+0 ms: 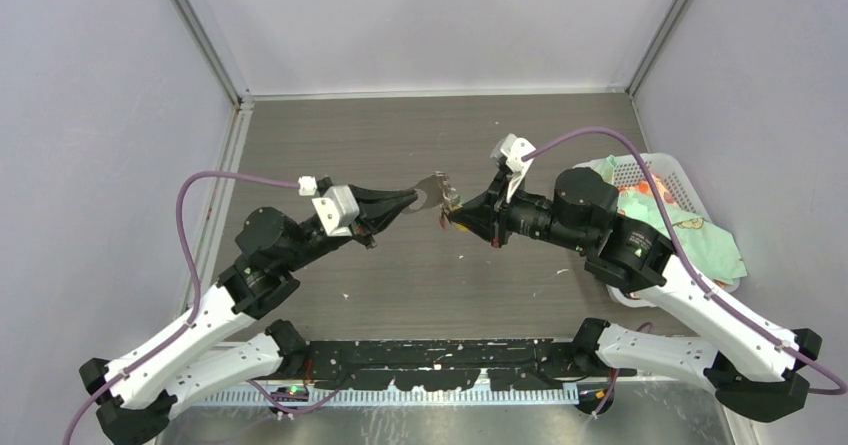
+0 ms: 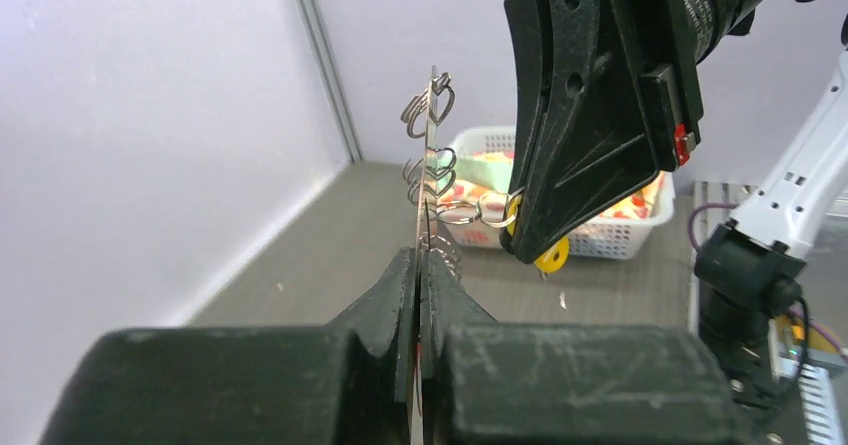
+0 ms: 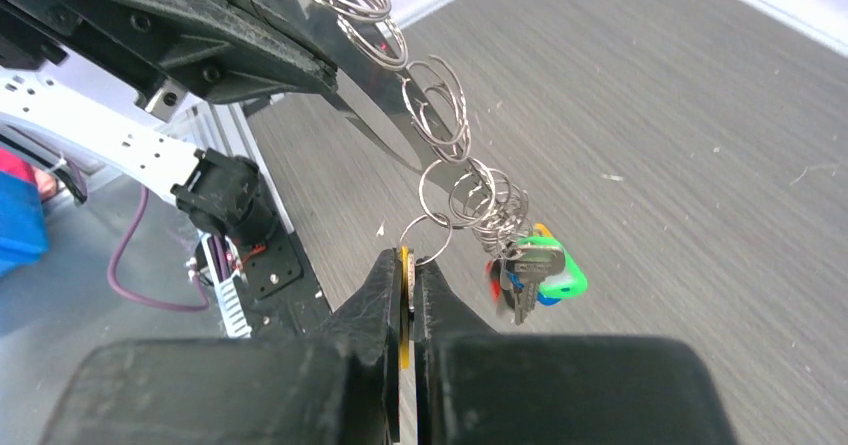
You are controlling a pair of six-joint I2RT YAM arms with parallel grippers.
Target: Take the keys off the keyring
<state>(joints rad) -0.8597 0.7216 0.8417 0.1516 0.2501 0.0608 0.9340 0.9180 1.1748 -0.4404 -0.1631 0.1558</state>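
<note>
The keyring [image 1: 432, 190], a thin silvery plate, hangs in the air over mid-table with my left gripper [image 1: 412, 200] shut on its near end. The left wrist view shows the plate edge-on [image 2: 431, 135], rising from the shut left gripper [image 2: 418, 260], wire split rings [image 2: 440, 170] along its edge. My right gripper [image 3: 408, 265] is shut on a yellow-headed key [image 3: 404, 300] that still hangs by a ring [image 3: 428, 237] from the plate [image 3: 375, 130]. A bunch of keys [image 3: 530, 270] with green, blue and red heads dangles just beside it.
A white basket [image 1: 672, 177] holding cloth and coloured items stands at the table's right edge, behind the right arm; the left wrist view shows it too [image 2: 610, 233]. White walls and metal posts close in the table on three sides.
</note>
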